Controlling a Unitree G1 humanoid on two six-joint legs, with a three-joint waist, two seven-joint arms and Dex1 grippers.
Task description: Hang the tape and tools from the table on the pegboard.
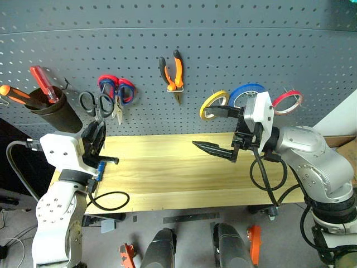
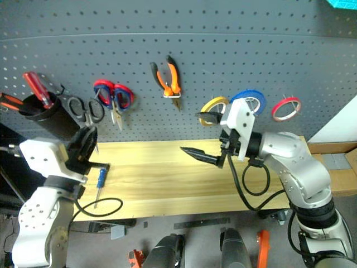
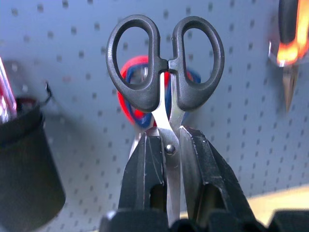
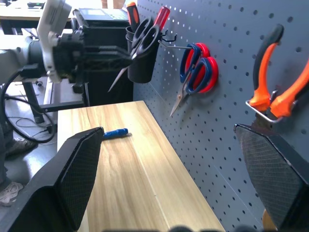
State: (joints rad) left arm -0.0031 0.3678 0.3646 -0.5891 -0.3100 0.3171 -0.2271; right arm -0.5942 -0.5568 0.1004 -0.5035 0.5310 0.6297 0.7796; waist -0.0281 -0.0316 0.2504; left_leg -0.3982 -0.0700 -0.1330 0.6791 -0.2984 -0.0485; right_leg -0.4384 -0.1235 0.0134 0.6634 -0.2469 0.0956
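Observation:
My left gripper [image 1: 96,135] is shut on the blades of the small black-handled scissors [image 3: 165,63], holding them handles-up just in front of the pegboard [image 1: 234,44], left of the red-and-blue scissors [image 1: 117,90]. The blue-handled screwdriver [image 2: 100,178] lies on the table [image 1: 173,173] near its left end, below that gripper. The orange-and-black pliers [image 1: 173,71] hang on the pegboard, and the thin red tape ring [image 1: 288,102] hangs at the far right. My right gripper [image 1: 203,127] hovers open over the table's middle, pointing left, with nothing between its fingers.
A black cup [image 1: 54,110] on the pegboard's left holds a red-handled screwdriver [image 1: 43,82] and an orange-handled tool. A yellow roll [image 1: 213,104] and a blue roll [image 1: 245,92] hang behind my right hand. A small hook [image 4: 169,40] sticks out beside the cup.

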